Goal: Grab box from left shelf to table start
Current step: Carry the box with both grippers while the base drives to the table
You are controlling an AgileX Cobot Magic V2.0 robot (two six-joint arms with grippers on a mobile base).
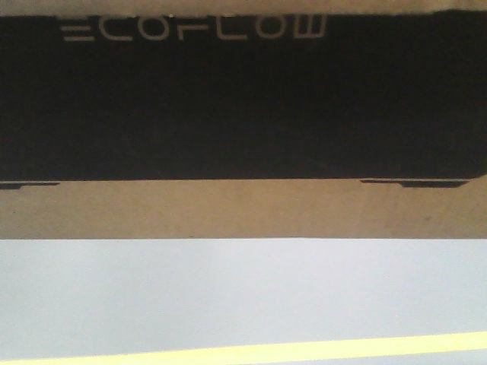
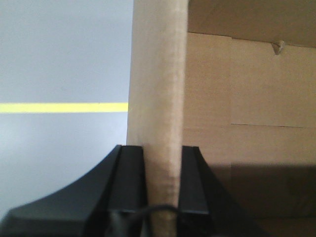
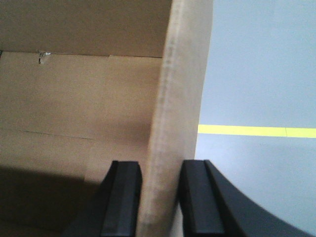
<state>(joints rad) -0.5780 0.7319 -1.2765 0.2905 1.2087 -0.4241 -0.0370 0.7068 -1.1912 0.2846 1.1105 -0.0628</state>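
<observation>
The box [image 1: 243,209] fills the upper part of the front view, brown cardboard with a black printed panel [image 1: 243,99] whose pale "ECOFLOW" letters sit at the top. My left gripper [image 2: 163,150] is shut on an upright cardboard wall [image 2: 158,74] of the box, one black finger [image 2: 131,177] on each side. My right gripper [image 3: 160,165] is shut the same way on the opposite wall [image 3: 180,74]. Both wrist views look into the box's bare brown inside [image 2: 237,84] [image 3: 74,89]. The left shelf and the table are out of view.
Pale grey floor [image 1: 243,296] lies below and beside the box, crossed by a yellow line [image 1: 304,351] that also shows as a yellow line [image 2: 64,107] left of the box and a yellow line [image 3: 256,131] right of it.
</observation>
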